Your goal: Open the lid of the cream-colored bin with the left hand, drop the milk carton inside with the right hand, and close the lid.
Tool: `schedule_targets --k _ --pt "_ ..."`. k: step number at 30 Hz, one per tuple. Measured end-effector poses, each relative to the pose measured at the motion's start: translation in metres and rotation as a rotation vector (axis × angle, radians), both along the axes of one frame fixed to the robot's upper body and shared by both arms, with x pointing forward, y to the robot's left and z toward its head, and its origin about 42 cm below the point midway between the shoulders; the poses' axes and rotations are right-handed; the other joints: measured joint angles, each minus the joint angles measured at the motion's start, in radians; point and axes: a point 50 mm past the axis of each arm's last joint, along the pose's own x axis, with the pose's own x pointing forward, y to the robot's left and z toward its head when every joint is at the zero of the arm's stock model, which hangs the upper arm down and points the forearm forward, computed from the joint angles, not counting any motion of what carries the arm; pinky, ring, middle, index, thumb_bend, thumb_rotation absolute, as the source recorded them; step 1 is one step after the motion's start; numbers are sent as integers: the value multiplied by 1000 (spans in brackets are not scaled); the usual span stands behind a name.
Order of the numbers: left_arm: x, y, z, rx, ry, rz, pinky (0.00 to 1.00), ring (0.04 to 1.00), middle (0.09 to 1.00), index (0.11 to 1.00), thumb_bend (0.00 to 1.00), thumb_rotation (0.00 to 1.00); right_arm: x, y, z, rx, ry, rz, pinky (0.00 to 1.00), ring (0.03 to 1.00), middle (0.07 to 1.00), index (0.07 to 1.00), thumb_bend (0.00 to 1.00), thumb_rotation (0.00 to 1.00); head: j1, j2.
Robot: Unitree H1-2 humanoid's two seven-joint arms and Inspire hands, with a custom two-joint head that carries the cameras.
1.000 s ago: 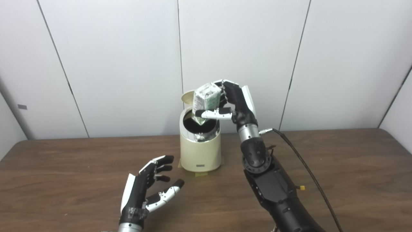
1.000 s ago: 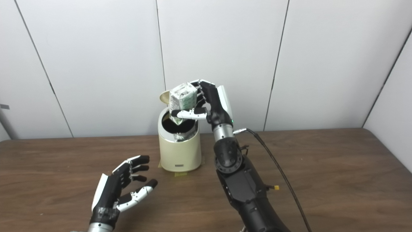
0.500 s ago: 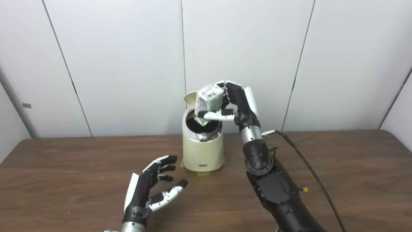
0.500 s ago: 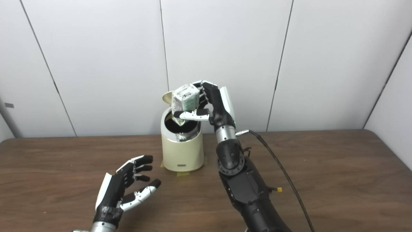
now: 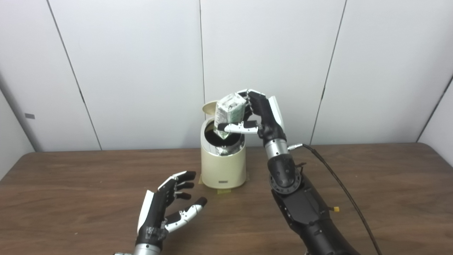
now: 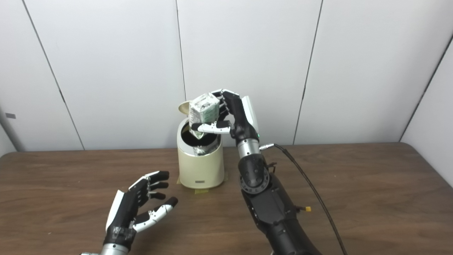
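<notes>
The cream-colored bin (image 5: 223, 169) stands at the table's back middle with its round lid (image 5: 209, 107) tipped up behind the dark opening. My right hand (image 5: 260, 117) is shut on the green-and-white milk carton (image 5: 228, 112), which hangs tilted directly over the opening, its lower corner at rim height. My left hand (image 5: 166, 209) hovers open near the front of the table, left of and in front of the bin, holding nothing. In the right eye view the carton (image 6: 203, 110) sits above the bin (image 6: 200, 168).
The bin stands on a brown wooden table (image 5: 371, 184), with tape (image 5: 223, 191) under its base. A black cable (image 5: 336, 180) runs from my right wrist down toward the front right. White wall panels stand close behind the bin.
The whole picture shifted slightly right between the earliest frames and now, so the camera moved. The carton stays held over the bin's opening. My left hand has barely moved.
</notes>
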Motion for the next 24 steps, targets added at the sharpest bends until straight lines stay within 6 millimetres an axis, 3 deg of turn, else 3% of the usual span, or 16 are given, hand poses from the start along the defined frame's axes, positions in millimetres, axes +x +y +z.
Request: schedule_targets --k 24 --pt "0 0 0 -2 0 0 620 735 773 746 615 130 2 -7 0 -50 0 29 311 384 448 535 526 1 2 3"
